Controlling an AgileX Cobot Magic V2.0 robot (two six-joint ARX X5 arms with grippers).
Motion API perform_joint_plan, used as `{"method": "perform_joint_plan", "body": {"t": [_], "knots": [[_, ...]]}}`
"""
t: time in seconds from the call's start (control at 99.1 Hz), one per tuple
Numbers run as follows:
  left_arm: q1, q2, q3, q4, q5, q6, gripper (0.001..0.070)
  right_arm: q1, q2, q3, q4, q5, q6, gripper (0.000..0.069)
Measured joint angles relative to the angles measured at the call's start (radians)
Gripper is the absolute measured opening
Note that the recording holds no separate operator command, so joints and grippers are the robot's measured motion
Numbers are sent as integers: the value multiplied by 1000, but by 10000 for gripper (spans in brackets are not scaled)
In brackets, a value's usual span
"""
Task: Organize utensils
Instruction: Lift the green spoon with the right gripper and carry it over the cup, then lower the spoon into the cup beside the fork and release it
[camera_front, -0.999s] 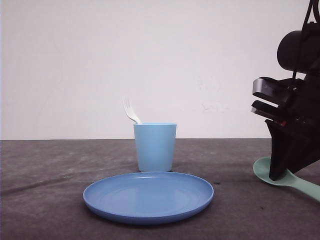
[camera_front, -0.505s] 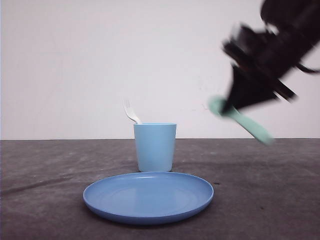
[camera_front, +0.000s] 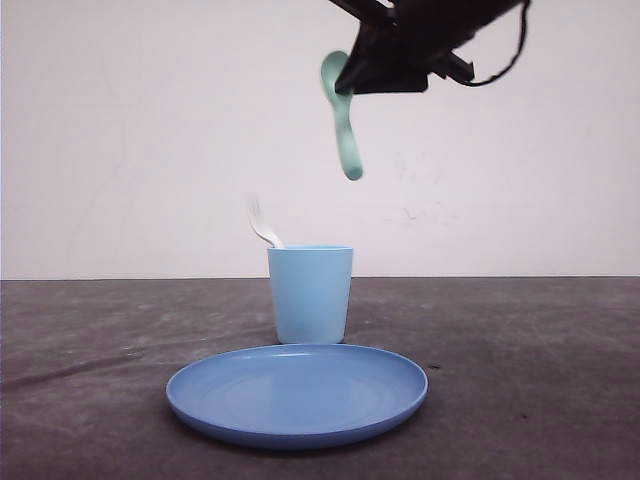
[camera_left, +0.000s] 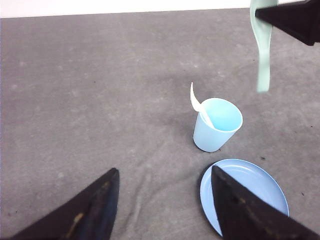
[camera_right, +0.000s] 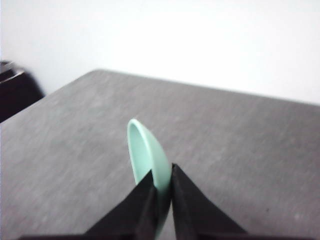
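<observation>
High above the table my right gripper (camera_front: 350, 72) is shut on the mint-green spoon (camera_front: 345, 130), pinching it at the bowl (camera_right: 147, 150) while the handle hangs down over the light blue cup (camera_front: 310, 294). In the left wrist view the spoon (camera_left: 263, 55) dangles above and beyond the cup (camera_left: 217, 125). The white fork (camera_front: 262, 225) stands in the cup, tines up, leaning left; it also shows as fork (camera_left: 196, 103). My left gripper (camera_left: 165, 175) hovers open over bare table, nothing between its fingers.
A round blue plate (camera_front: 297, 392) lies in front of the cup, also seen as plate (camera_left: 260, 180) beside my left gripper's far finger. Grey cloth (camera_left: 100, 100) covers the table. A white wall stands behind.
My right gripper has lifted the spoon off the table at the right and swung it up and left, to a spot above the cup. Cup, fork and plate have stayed put.
</observation>
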Motion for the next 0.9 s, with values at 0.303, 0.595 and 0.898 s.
{"method": "perform_joint_plan", "body": {"t": [0.303,0.595,0.898], "knots": [[0,0,0,0,0,0,351,54,134,0,68,62,1,27],[0,0,0,0,0,1,351,69,257,0,90,65,8,27],[0,0,0,-11,0,1,351,77,269,0,73,65,15,28]]}}
